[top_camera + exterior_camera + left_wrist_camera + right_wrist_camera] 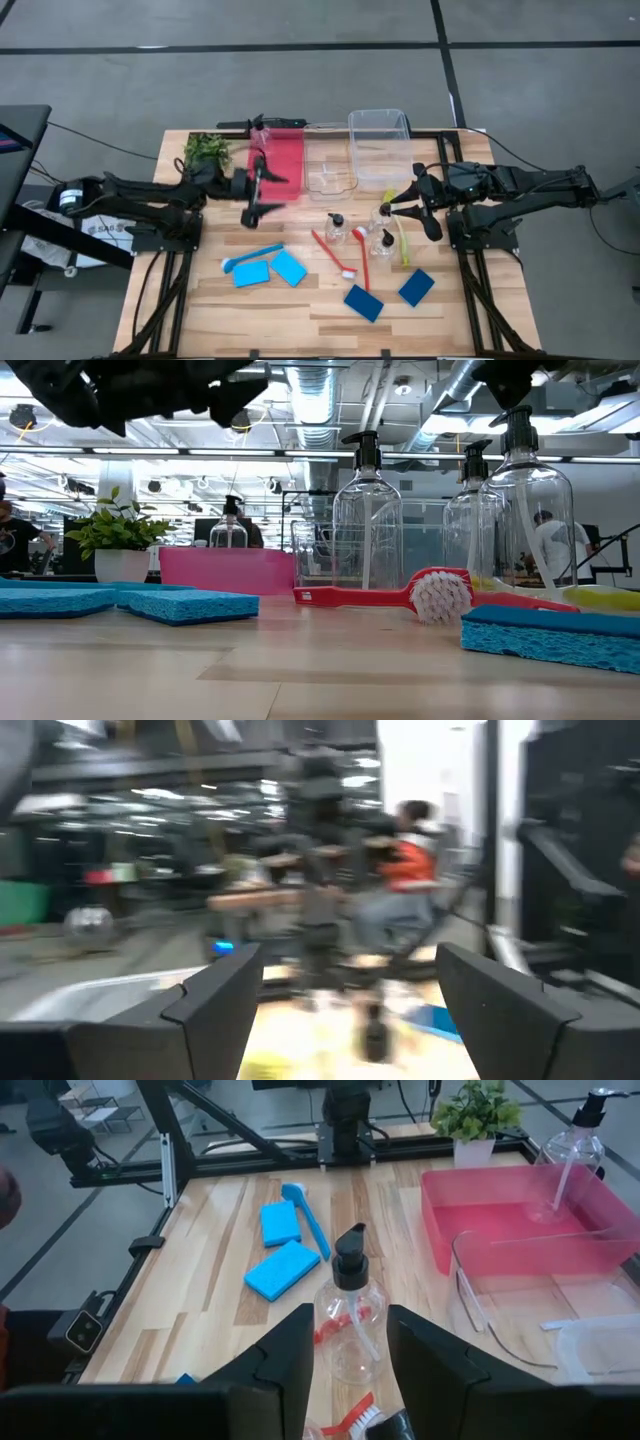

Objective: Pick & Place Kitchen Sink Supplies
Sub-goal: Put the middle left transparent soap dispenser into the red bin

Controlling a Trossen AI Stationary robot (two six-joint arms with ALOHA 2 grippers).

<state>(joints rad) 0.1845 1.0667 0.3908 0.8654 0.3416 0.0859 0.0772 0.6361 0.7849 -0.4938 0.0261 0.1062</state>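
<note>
Over the wooden table (200, 300), left gripper (252, 196) jaws wide, empty; right gripper (392, 207) jaws half-parted, nothing visibly held.

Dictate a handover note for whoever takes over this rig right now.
Left pincer: open, empty, over the near edge of the pink bin.
Right pincer: open, empty, beside the table bottles.
Done: one pump bottle stands in the pink bin.
Left: three table bottles, light-blue sponges, dark-blue sponges, blue brush, red brushes, yellow-green brush.
</note>
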